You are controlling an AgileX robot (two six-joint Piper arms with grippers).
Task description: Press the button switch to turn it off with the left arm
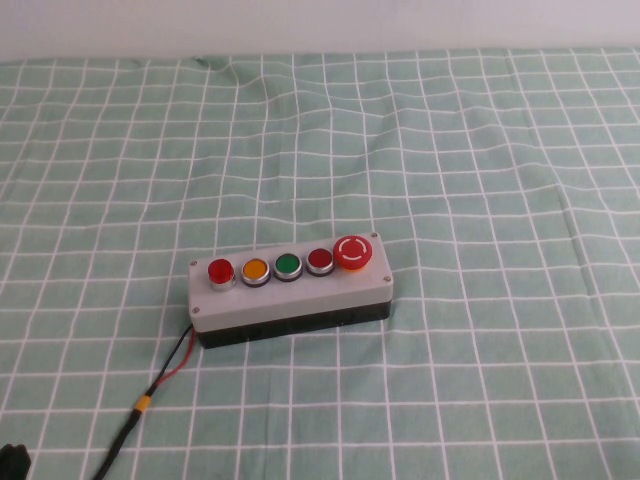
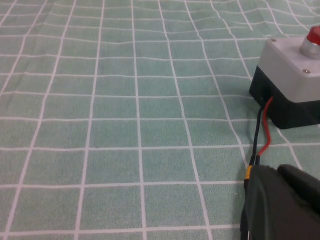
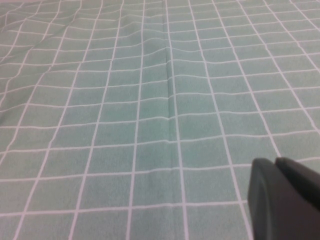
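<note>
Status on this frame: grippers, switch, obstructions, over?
Left gripper low near box's cable end, clear of it. Right gripper over bare cloth. Button switch untouched. Nothing in the way.

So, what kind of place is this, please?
Probably a robot test bench: a table under a green checked cloth, a wired five-button box, the left end effector near it, the right end effector over bare cloth.

Left gripper: matte black, rounded bulky housing. Right gripper: same matte black, rounded edges.
</note>
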